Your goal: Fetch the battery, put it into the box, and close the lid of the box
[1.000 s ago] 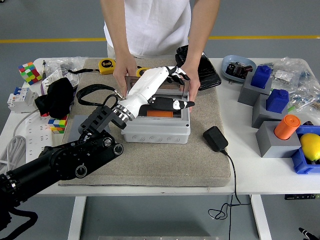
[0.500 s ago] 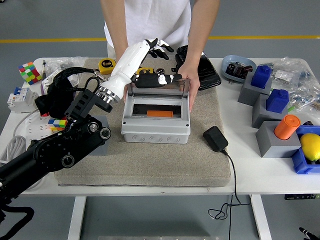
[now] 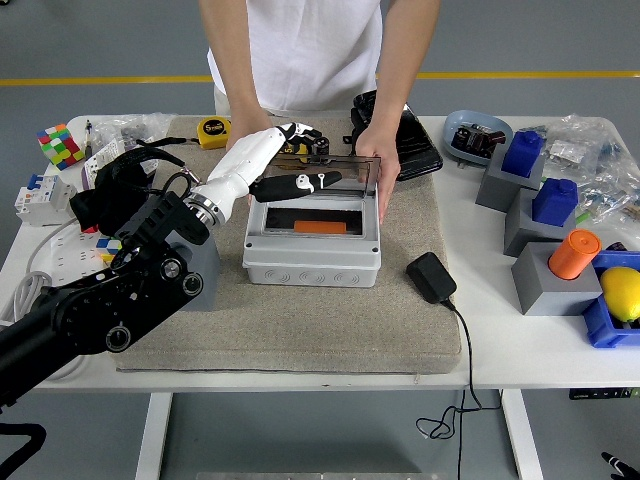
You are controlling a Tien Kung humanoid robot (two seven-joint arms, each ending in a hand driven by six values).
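In the head view the left robot hand [image 3: 292, 172] hovers over the far-left corner of the grey box [image 3: 312, 262], fingers loosely spread and gripping nothing, thumb reaching along the upright clear lid [image 3: 335, 175]. Just below it the orange battery [image 3: 320, 226] lies inside the box, while a person's hand [image 3: 380, 165] steadies the lid's far right side. If the robot hand pushes off-centre, the lid could twist or pinch that hand.

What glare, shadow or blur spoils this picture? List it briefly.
Head view: light is even and soft, with only faint shadows under the box and adapter; the clear lid shows slight sheen, no harsh glare; the left hand looks slightly soft at the fingertips; the table is sharp.
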